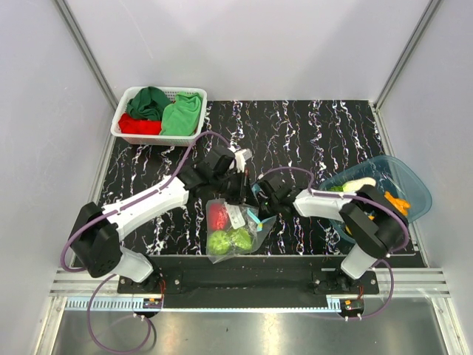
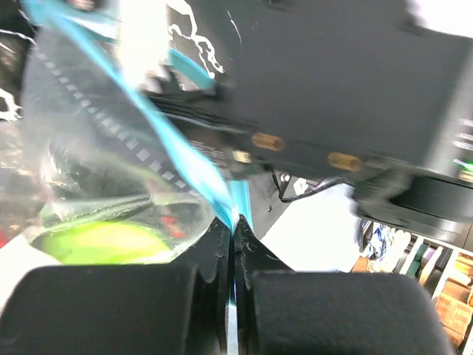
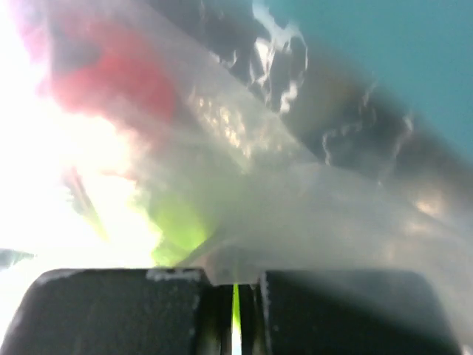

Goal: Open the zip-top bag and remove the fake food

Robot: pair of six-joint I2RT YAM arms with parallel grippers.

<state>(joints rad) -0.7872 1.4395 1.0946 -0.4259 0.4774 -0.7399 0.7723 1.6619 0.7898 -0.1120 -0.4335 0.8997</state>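
We see zip-top bag point(image 1: 238, 226) near table point(image 1: 310, 133) front edge, between arms, red and green fake food point(image 1: 229, 240) inside. Our left gripper point(image 2: 235, 229) pinches blue zip strip point(image 2: 177, 148); right gripper point(image 3: 235, 279) pinches clear bag film. Teal tub point(image 1: 415, 185) at right.

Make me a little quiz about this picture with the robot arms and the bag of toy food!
1. True or false: the white basket holds red and green cloths.
2. Which fake food colours show inside the zip-top bag? A: red and green. B: blue and purple. C: only orange.
3. Fill in the gap: the left hand and the right hand are both pinching the ____.

Key: 1 true; 2 A; 3 bag.
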